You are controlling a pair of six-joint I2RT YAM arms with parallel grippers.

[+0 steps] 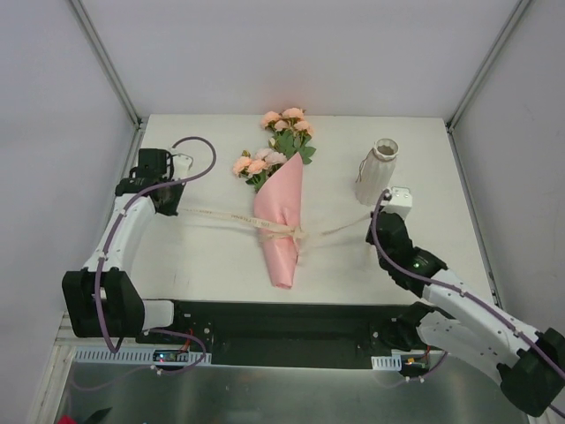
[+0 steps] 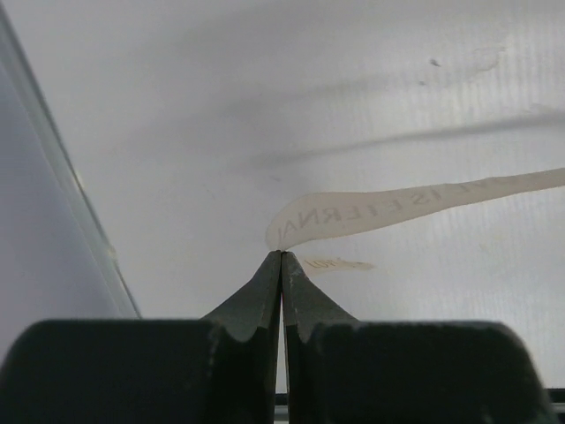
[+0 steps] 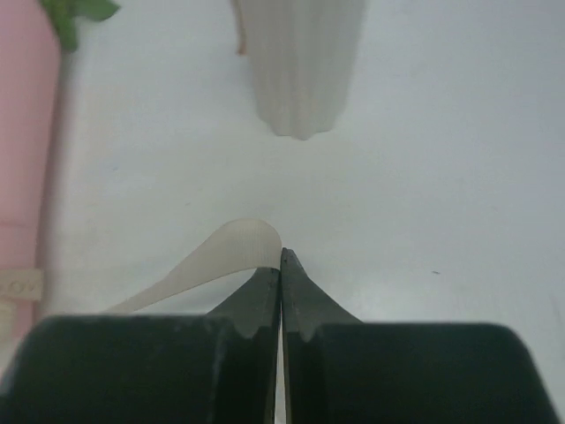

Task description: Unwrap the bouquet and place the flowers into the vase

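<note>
while the bouquet [image 1: 281,221] lies wrapped on the table [image 1: 203,256], ribbon [image 1: 212,215] tied | left gripper [image 2: 281,256] is clamped shut on one ribbon end; right gripper [image 3: 282,256] on the other, near the upright vase [image 1: 378,172] | ends are best drawn apart evenly and low, so the knot [image 1: 298,234] slips without the bouquet being dragged

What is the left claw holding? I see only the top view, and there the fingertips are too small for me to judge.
Observer: In the left wrist view the left claw is shut, with the end of the cream ribbon pinched at its tips.
Operator: And the other side?
Observer: The right claw is shut on the other ribbon end, which curls up at the tips.
Operator: Is something written on the ribbon?
Observer: Yes, printed letters, seen by the left wrist camera.
</note>
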